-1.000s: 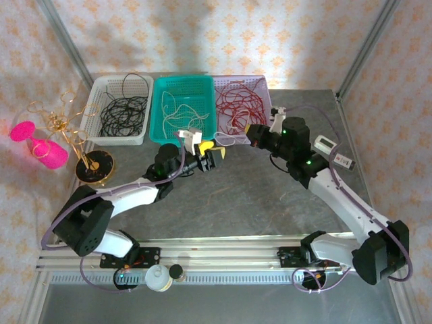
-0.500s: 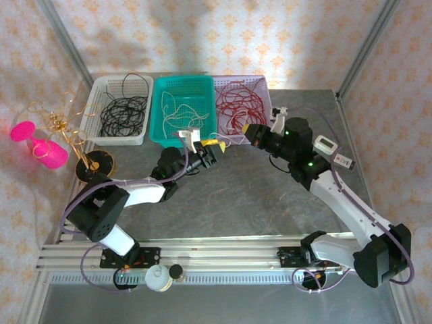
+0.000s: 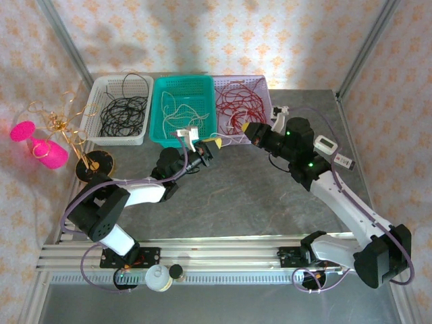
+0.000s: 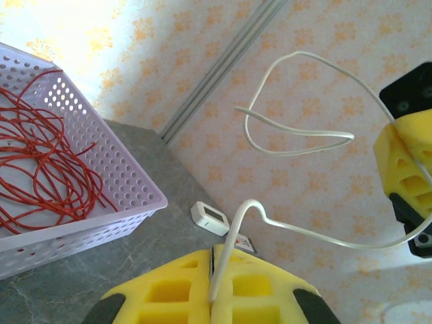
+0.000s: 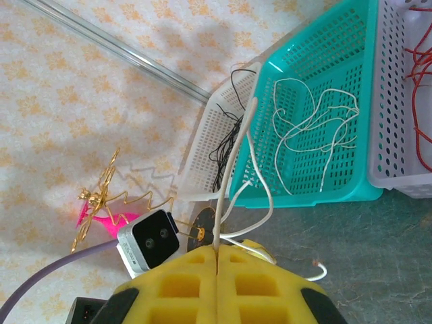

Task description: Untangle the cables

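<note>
A thin white cable (image 4: 229,249) hangs stretched between my two grippers over the table in front of the baskets. My left gripper (image 4: 214,260) (image 3: 208,147) is shut, its yellow pads pinching one end. The strand loops up and across to the right gripper's yellow pad (image 4: 403,177). My right gripper (image 5: 217,251) (image 3: 251,128) is shut on the same white cable (image 5: 225,196), which rises from between its pads. More white cables (image 3: 179,108) lie in the teal basket (image 3: 156,121), black cables (image 3: 125,111) in the white basket (image 3: 91,118), and red cables (image 3: 239,104) in the lilac basket (image 3: 266,94).
A gold wire stand (image 3: 74,135) and a pink object (image 3: 34,145) sit at the far left. A small white timer (image 3: 327,143) lies right of the right arm. Two small bottles (image 3: 162,275) stand at the near rail. Patterned walls enclose the table.
My left gripper has moved up toward the baskets and closed on the white cable. The right gripper stayed shut and shifted only slightly.
</note>
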Action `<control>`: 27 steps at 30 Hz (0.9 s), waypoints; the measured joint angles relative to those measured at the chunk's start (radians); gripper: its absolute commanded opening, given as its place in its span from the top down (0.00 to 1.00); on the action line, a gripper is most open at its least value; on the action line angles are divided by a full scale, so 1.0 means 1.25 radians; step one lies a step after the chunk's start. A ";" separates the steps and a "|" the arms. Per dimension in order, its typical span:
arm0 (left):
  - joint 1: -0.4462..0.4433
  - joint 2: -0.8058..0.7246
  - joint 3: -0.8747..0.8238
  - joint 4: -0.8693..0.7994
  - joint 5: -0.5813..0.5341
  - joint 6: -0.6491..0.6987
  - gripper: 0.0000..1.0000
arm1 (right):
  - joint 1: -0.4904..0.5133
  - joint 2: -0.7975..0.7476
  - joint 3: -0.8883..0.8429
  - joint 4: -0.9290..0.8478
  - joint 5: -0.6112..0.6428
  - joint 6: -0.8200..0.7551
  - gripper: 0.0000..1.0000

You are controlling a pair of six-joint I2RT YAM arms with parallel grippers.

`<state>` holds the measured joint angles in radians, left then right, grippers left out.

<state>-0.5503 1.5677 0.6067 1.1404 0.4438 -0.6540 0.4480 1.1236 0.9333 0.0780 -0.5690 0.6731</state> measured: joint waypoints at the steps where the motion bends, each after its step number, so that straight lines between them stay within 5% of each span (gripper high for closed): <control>1: 0.000 0.000 0.000 -0.002 -0.006 0.000 1.00 | 0.000 -0.001 0.000 0.001 0.002 0.000 0.99; 7: -0.003 -0.009 0.000 -0.078 -0.015 0.040 1.00 | -0.020 -0.017 -0.012 0.057 0.059 0.012 0.90; 19: -0.118 -0.132 -0.030 -0.272 0.082 0.157 1.00 | -0.041 0.030 -0.096 0.377 0.165 0.136 0.99; 23: -0.153 -0.148 -0.036 -0.292 0.107 0.172 1.00 | -0.038 0.058 -0.136 0.449 0.197 0.172 0.88; 27: -0.185 -0.164 -0.047 -0.333 0.126 0.184 1.00 | -0.042 0.084 -0.140 0.530 0.253 0.208 0.98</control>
<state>-0.7811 1.3628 0.5484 0.7238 0.6014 -0.4244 0.3962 1.2282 0.7582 0.7403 -0.2523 0.9333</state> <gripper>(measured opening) 0.041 0.057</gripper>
